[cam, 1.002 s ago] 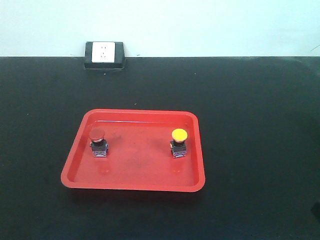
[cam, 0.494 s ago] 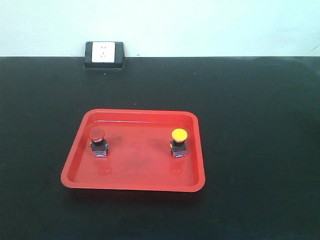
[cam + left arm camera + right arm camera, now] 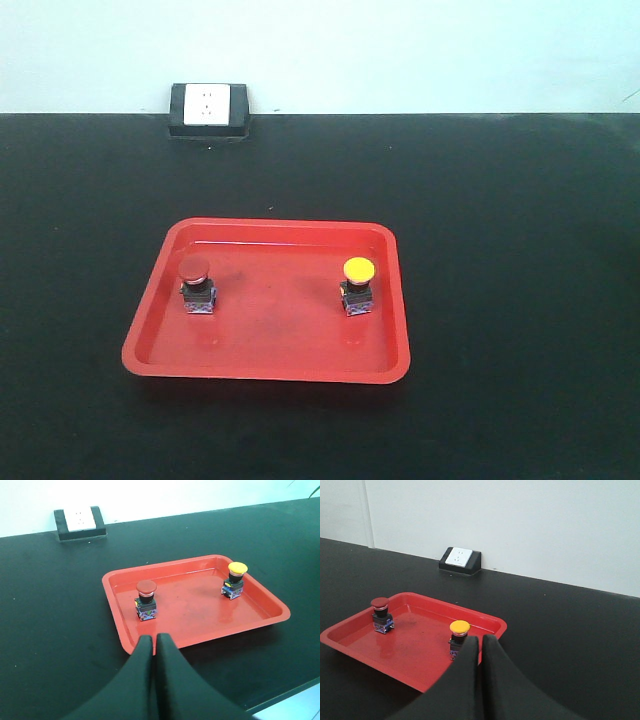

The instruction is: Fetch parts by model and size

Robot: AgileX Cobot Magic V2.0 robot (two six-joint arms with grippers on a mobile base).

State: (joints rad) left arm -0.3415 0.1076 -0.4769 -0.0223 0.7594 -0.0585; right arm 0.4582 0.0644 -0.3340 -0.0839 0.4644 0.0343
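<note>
Nearest the cameras, the left gripper (image 3: 153, 641) hangs above the near edge of the black table (image 3: 520, 220) with its two dark fingers pressed together and nothing between them. The right gripper (image 3: 479, 641) is likewise closed and empty, its tips low in the right wrist view, just in front of the yellow switch.

Beyond them the red tray (image 3: 268, 368) lies flat near the middle of the table. Both parts stand upright inside it, well apart. The red-capped switch (image 3: 196, 284) sits by the tray's left edge, and the yellow-capped switch (image 3: 357, 285) sits by the right edge, each on a dark block base.

At the far edge of the table, toward the left corner, a black-framed white wall socket (image 3: 209, 108) rests against the pale wall (image 3: 420, 50).
</note>
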